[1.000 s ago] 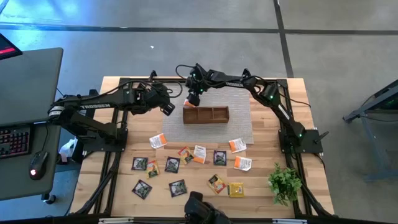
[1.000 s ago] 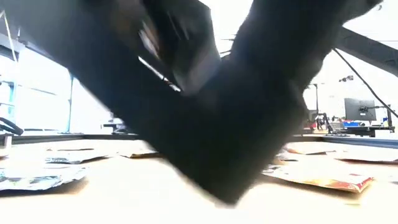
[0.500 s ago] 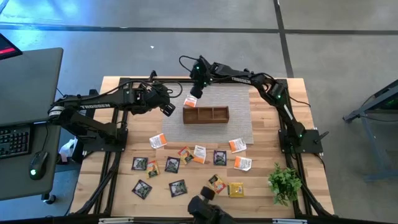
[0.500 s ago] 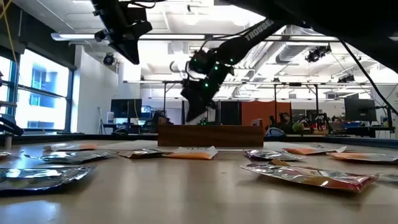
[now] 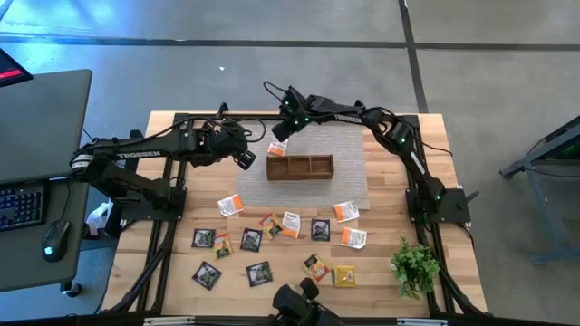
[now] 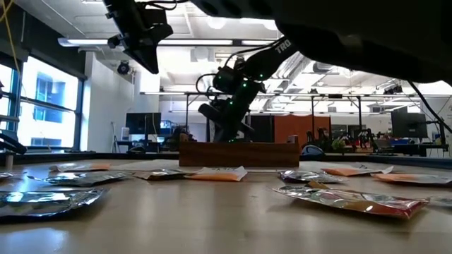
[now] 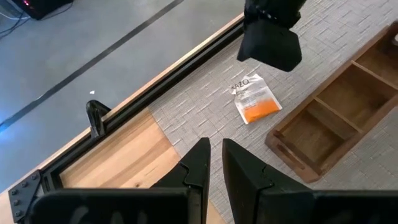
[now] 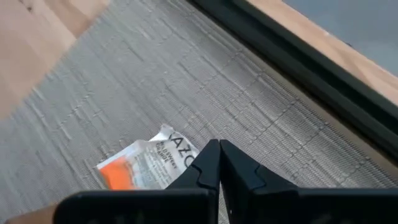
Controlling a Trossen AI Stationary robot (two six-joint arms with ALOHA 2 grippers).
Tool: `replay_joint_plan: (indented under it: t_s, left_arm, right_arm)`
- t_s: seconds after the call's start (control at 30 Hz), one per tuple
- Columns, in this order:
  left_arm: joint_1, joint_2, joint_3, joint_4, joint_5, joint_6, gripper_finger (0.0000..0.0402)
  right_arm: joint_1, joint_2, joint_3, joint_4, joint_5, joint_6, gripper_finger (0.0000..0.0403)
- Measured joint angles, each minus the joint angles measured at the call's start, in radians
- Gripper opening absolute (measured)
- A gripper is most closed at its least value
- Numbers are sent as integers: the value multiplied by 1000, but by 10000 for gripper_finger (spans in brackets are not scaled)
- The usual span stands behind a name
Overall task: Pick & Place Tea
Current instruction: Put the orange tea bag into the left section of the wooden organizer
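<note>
A white-and-orange tea sachet (image 5: 279, 148) (image 7: 255, 102) (image 8: 146, 167) lies flat on the grey mat, just beyond the far left corner of the brown three-compartment tray (image 5: 300, 167). My right gripper (image 5: 282, 136) (image 8: 219, 146) hangs shut just above the sachet. In the left wrist view a strip of mat shows between that gripper (image 7: 270, 59) and the sachet. My left gripper (image 5: 245, 158) (image 7: 216, 146) waits in the air left of the tray, its fingers nearly together with nothing between them. Several more tea sachets (image 5: 272, 240) lie scattered on the wood near the front edge.
The grey mat (image 5: 349, 145) under the tray reaches to the table's far black rail. A small green plant (image 5: 415, 267) stands at the near right corner. A dark shape (image 5: 299, 308) at the near edge fills the low view's upper right.
My right gripper has rolled about its own axis and risen a little over the sachet beyond the tray's far left corner. The sachet has stayed flat on the mat. The dark shape that blocked the low view has swung up out of most of it.
</note>
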Motion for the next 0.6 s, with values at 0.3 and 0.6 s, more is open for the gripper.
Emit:
replay_joint_plan:
  t_s: [0.3,0.6]
  left_arm:
    - [0,0,0,3,9,-12,41]
    - [61,37,1,23,88,-77,15]
  right_arm:
    - [5,-20,-1,83,-24,-88,3]
    - [41,-315,-16,-177,147,-255,1]
